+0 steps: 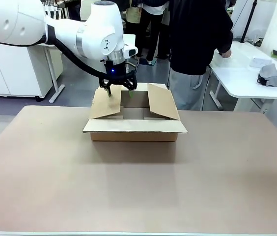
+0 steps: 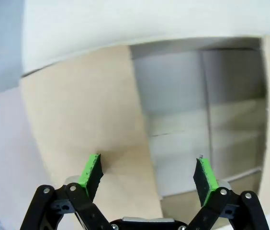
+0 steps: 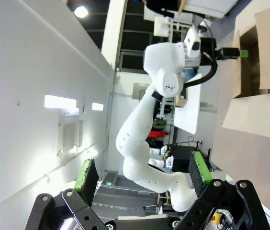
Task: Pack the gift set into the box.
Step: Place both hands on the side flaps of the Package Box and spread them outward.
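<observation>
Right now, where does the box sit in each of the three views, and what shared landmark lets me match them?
Front view: the box sits centre, toward the table's far edge, flaps open.
Left wrist view: the box spans most of the frame, its inside at right.
Right wrist view: the box is in the top right corner, rolled sideways.
Shared landmark: the left gripper, open above the box's left flap.

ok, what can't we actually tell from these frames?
Bottom of the box: front view, near wall and raised flaps hide it; left wrist view catches part, blurred.
Whether the left gripper touches the left flap: too close to judge in either view.
Height of the right gripper over the table: right wrist view looks sideways.
Person: cut off by the front view's top edge.
</observation>
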Controlling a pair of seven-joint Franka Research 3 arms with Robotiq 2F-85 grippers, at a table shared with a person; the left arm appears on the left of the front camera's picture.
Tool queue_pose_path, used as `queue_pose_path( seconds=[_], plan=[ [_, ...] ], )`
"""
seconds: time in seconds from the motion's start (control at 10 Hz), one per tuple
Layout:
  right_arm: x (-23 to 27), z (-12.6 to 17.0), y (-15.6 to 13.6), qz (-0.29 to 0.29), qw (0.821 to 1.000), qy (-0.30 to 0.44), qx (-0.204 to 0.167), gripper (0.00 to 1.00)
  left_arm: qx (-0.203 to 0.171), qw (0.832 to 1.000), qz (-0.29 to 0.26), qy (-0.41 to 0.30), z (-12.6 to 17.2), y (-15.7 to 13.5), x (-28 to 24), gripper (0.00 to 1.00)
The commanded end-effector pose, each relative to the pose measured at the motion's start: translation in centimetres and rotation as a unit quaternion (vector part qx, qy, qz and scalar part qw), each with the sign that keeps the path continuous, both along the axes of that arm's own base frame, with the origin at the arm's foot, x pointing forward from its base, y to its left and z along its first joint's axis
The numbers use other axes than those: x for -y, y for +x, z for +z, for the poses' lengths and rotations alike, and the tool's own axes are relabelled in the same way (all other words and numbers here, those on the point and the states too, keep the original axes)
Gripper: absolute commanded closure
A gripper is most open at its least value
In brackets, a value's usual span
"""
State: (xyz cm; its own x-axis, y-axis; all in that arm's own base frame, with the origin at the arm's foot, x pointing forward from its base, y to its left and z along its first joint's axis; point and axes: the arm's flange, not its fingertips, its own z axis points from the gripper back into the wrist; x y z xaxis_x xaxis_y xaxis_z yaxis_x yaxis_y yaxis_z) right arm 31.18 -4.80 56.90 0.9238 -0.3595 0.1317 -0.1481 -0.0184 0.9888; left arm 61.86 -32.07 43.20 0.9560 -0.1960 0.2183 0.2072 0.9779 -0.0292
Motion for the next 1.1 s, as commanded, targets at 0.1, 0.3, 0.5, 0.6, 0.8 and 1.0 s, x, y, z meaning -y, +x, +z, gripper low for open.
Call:
queue_pose_path(
  seconds=[0.1, 0.3, 0.5, 0.6, 0.8, 1.0],
  plan=[
    [-0.1, 0.0, 0.2, 0.001, 1.000, -0.001, 0.012, 0.00, -0.008, 0.992, 0.053, 0.114, -0.1, -0.4, 1.3, 0.00],
    [-0.1, 0.0, 0.2, 0.001, 1.000, -0.001, 0.012, 0.00, -0.008, 0.988, 0.059, 0.140, -0.9, -0.6, 1.7, 0.00],
    [-0.1, 0.0, 0.2, 0.001, 1.000, -0.001, 0.012, 0.00, -0.013, 0.987, 0.056, 0.149, -1.6, -0.4, 1.9, 0.00],
    [-0.1, 0.0, 0.2, 0.001, 1.000, -0.001, 0.012, 0.00, -0.013, 0.985, 0.057, 0.160, -1.8, -0.4, 1.8, 0.00],
    [-0.1, 0.0, 0.2, 0.001, 1.000, -0.001, 0.012, 0.00, -0.014, 0.985, 0.058, 0.160, -1.8, -0.3, 1.5, 0.00],
    [-0.1, 0.0, 0.2, 0.001, 1.000, -0.001, 0.012, 0.00, -0.003, 0.983, 0.069, 0.169, -1.2, -0.8, 1.3, 0.00]
  ],
)
